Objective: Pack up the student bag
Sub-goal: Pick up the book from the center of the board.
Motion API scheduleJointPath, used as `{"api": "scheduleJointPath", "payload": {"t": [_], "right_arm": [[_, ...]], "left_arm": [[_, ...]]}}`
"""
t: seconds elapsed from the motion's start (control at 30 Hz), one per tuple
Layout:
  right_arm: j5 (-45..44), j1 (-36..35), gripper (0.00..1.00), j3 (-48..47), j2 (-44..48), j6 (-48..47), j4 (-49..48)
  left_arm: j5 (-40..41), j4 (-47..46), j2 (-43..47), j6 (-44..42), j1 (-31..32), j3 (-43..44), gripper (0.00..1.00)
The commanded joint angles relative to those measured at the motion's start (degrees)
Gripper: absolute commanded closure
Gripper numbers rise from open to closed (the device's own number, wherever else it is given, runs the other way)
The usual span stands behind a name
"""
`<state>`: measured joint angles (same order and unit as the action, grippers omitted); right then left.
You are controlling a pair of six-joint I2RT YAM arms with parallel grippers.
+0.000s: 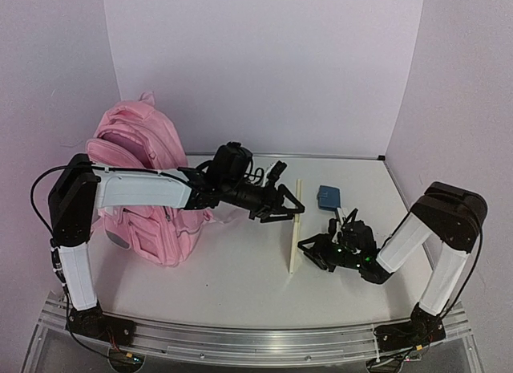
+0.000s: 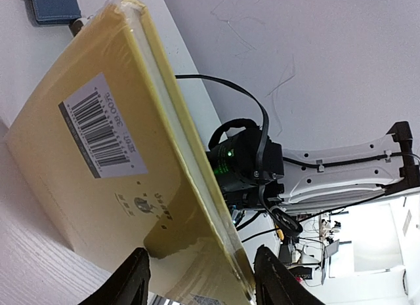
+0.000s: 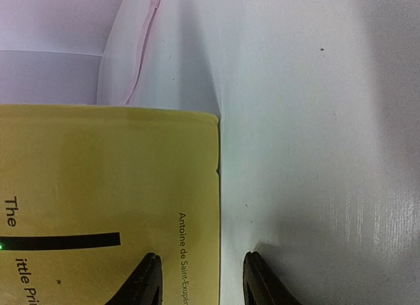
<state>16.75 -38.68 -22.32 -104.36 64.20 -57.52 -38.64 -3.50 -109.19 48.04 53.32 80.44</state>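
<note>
The student bag, pink, stands upright at the back left of the table. A thin yellow book stands on its edge in the middle. My left gripper reaches over from the bag side to the book's far end. In the left wrist view its jaws stand wide apart around a corner of the book's barcoded back cover. My right gripper faces the book's near end from the right. It is open, one finger over the front cover, the other over the table.
A small blue case lies behind the book on the right, also showing in the left wrist view. A pink strap trails on the table beyond the book. White walls close in the back and both sides.
</note>
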Motion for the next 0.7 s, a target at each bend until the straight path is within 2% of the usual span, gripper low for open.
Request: {"api": "scheduleJointPath", "payload": {"t": [0.0,0.13,0.43,0.5,0.6,0.67], "right_arm": [[1.1,-0.52,0.57,-0.18,-1.1,0.01,1.62],[0.82,-0.52,0.55,-0.08,-0.13,-0.53,1.71],[-0.42,-0.54,0.55,0.18,1.58,-2.03,3.55],[-0.95,-0.52,0.55,-0.04,2.32,-2.98,5.47],[-1.94,-0.53,0.55,-0.72,3.69,-4.42,8.52],[-2.61,-0.53,0.54,-1.22,4.76,-5.32,10.73]], "left_arm": [[6.97,15.83,-0.64,-6.9,0.15,5.97,0.43],[9.57,20.96,-1.47,-9.19,0.15,8.83,0.34],[10.91,25.35,-3.71,-10.3,0.15,13.23,0.22],[11.45,26.04,-3.77,-10.47,0.19,13.93,0.22],[13.47,27.95,-3.46,-11.11,0.16,14.71,0.32],[14.41,28.72,-3.15,-11.43,0.14,14.98,0.35]]}}
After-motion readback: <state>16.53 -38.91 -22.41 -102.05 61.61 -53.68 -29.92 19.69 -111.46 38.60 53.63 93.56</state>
